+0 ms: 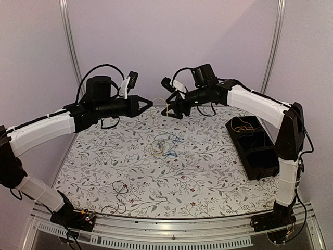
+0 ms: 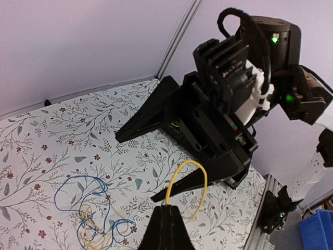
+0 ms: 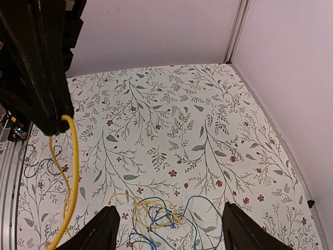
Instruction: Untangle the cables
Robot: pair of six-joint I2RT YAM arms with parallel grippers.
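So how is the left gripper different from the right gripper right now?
The left gripper is pinched shut, but the right gripper is spread wide open. The left gripper holds a yellow cable up in the air, while the right gripper holds nothing. Both are black, have two pointy fingers, and hang above the flowery table, tips facing each other.

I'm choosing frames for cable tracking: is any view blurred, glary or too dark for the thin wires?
Top external: evenly lit, no glare, but the cables look very thin against the busy floral cloth. Left wrist: sharp, the yellow cable crisp above the left claw. Right wrist: cloth sharp, the left claw up close a nearly featureless black mass.
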